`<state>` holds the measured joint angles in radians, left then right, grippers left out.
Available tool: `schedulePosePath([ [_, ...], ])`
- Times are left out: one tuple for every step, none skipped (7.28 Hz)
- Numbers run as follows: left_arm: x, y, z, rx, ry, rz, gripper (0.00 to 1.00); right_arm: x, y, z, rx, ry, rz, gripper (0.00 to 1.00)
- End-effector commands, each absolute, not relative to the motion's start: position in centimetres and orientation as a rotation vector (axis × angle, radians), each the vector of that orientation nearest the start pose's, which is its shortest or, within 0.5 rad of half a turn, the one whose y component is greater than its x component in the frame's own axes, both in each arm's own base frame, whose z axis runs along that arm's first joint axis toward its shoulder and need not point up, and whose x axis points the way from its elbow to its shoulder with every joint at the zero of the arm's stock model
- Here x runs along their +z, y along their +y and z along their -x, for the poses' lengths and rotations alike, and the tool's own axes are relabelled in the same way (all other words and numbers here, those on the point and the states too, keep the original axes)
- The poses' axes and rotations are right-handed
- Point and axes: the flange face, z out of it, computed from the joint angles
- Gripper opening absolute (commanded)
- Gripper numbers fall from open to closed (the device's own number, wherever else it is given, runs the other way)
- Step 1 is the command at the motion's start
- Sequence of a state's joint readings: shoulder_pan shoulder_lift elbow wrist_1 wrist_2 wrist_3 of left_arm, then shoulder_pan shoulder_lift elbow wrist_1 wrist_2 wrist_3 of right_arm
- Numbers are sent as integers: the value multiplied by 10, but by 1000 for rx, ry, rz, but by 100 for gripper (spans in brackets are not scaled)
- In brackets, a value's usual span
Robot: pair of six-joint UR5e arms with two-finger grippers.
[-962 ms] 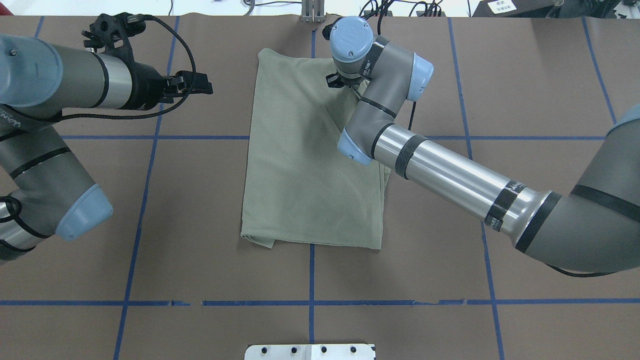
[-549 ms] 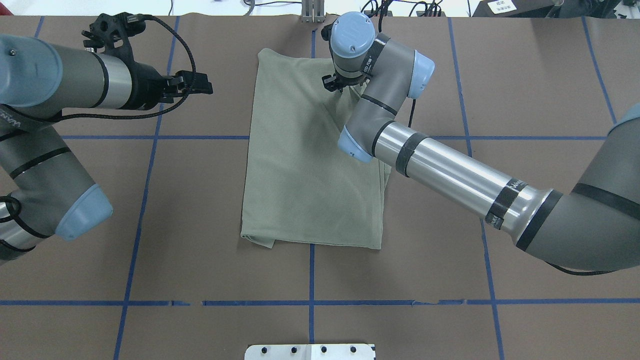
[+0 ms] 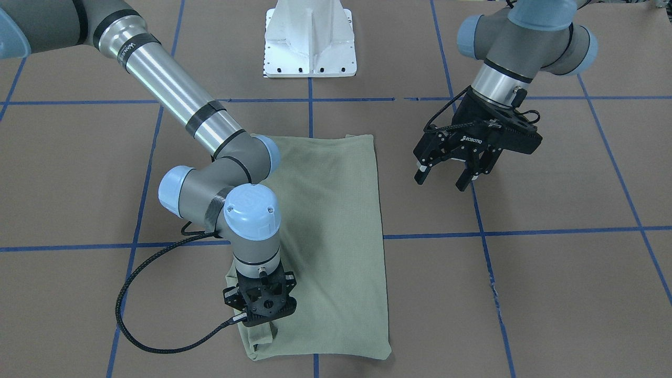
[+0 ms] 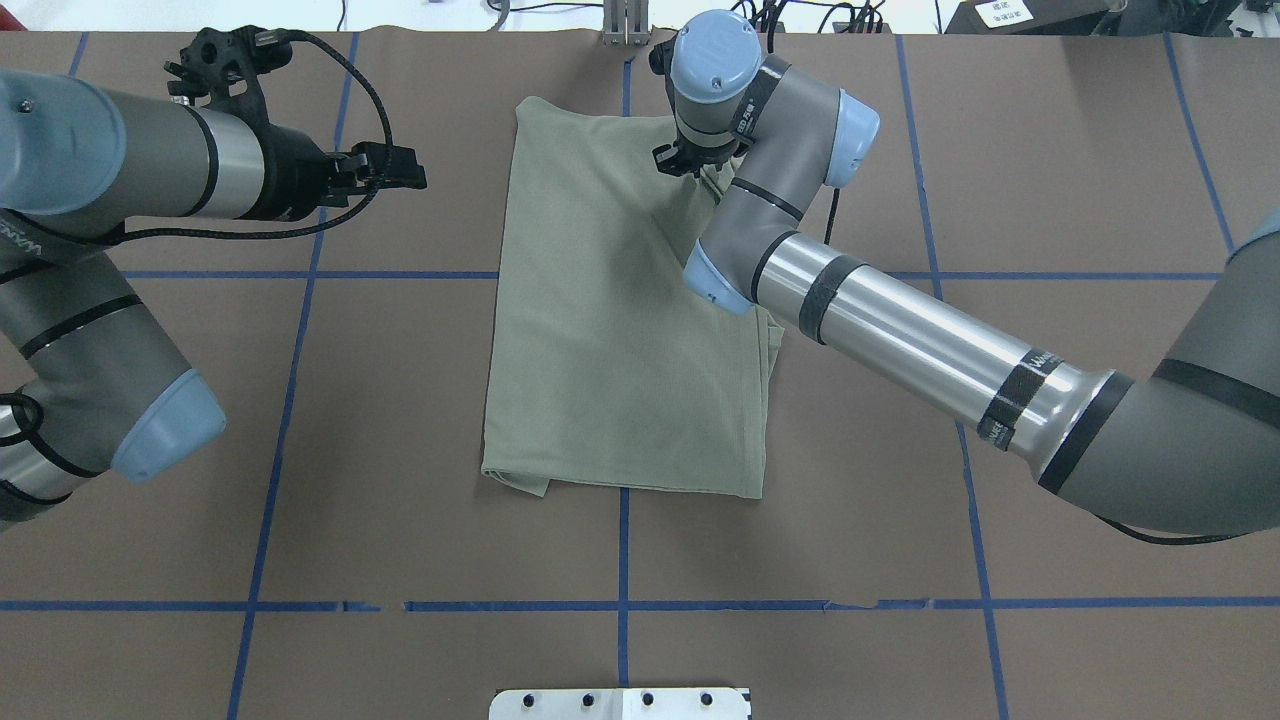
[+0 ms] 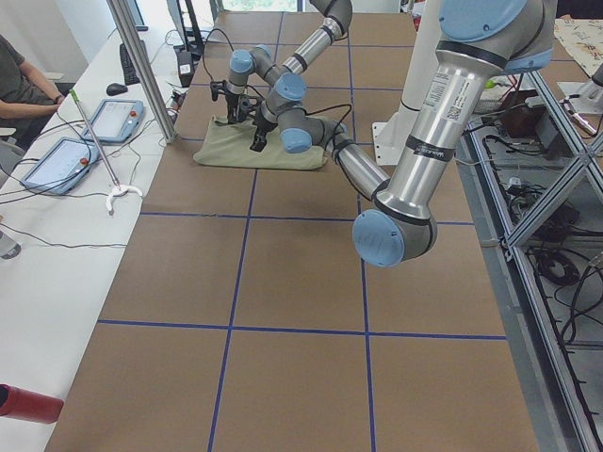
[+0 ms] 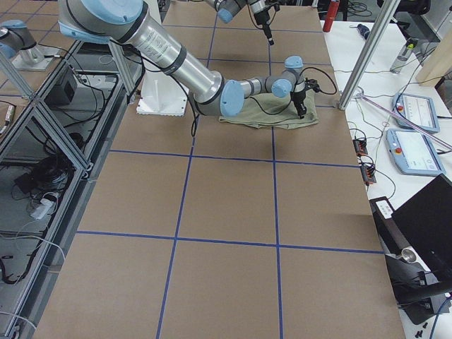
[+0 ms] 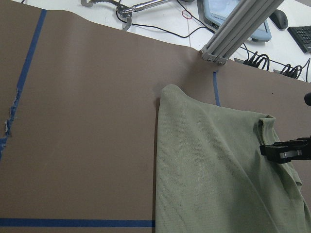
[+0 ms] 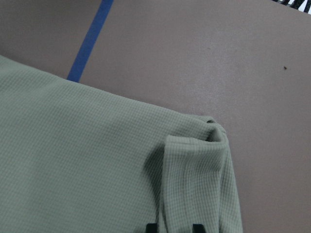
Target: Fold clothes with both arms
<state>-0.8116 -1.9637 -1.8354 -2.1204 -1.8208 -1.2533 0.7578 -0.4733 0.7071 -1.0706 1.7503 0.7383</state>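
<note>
The right claw (image 3: 262,320) points straight down at the shirt's (image 4: 620,350) far right corner, the one farthest from the robot. Its two fingertips (image 8: 151,227) are about half open, either side of a narrow ribbed fold of the fabric, which stands up a little from the cloth around it (the wrist camera shows the strip running between the tips). The rest of the shirt lies flat as a folded sage-green rectangle, its long sides running away from the robot, in the middle of the brown tabletop (image 4: 400,450) and across its blue tape lines (image 4: 623,560). The right arm (image 4: 900,340) reaches diagonally over the shirt's right edge. The left claw (image 3: 443,180) hangs above bare tabletop, well apart from the shirt's left edge, fingers spread wide and holding nothing. The white base (image 3: 310,42) stands at the robot's side of the tabletop.
</note>
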Motion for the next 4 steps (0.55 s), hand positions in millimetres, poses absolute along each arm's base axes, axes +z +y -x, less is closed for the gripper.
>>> schedulePosePath([
  [255, -509, -333, -279, 1137, -460, 100, 278, -702, 573, -147, -631, -399, 36],
  [255, -509, -333, -279, 1137, -460, 100, 277, -702, 573, -148, -633, -399, 36],
  [254, -509, -333, -278, 1139, -460, 100, 278, -702, 573, -148, -632, -398, 34],
  [254, -507, -335, -266, 1145, -444, 100, 277, -702, 573, -149, -635, -397, 22],
])
